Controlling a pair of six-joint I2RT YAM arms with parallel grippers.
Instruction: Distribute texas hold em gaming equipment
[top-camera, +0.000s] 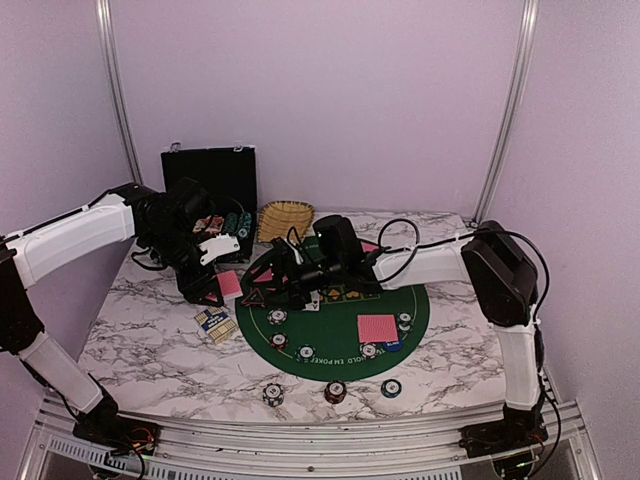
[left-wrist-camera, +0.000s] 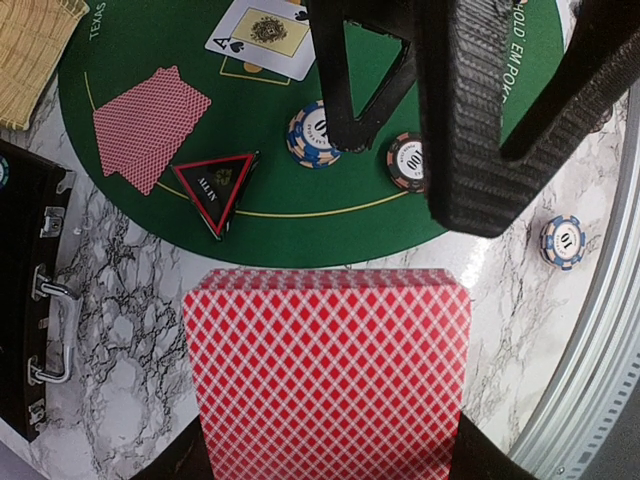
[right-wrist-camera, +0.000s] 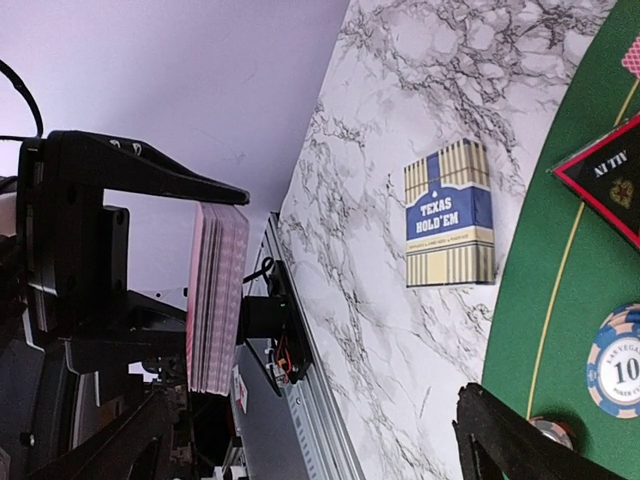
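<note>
Left gripper (right-wrist-camera: 212, 298) is clamped on the deck (left-wrist-camera: 325, 370), fingers on its opposite edges. It's held off the table (top-camera: 140, 340), just outside the mat's (top-camera: 335, 332) left edge.

Only the right wrist gives you the deck's thickness: edge-on, a thick stack. The left wrist gives you the back instead: red-and-white lattice, rounded corners, filling the bottom of the view. Overhead it's just a small pink tile.

Right gripper (left-wrist-camera: 410, 150) is spread wide with nothing in it, over the mat's left part, near the deck. The left wrist shows both its fingers. Its own camera catches both fingertips in the bottom corners.

Clear on the left wrist:
- face-up ace (left-wrist-camera: 262, 35)
- two overlapping face-down cards (left-wrist-camera: 150, 125)
- black-red triangle (left-wrist-camera: 215, 187) lying across the mat's yellow ring

Right wrist only: you can read "TEXAS HOLD'EM" on the blue-and-cream box (right-wrist-camera: 450, 215), flat on the table beside the mat.

Overhead:
- face-down pile (top-camera: 377, 328) on the mat's right side
- three striped chips (top-camera: 335, 391) in a row on the table at the near edge, more chips on the mat
- case (top-camera: 210, 180) and basket (top-camera: 285, 220) at the back
</note>
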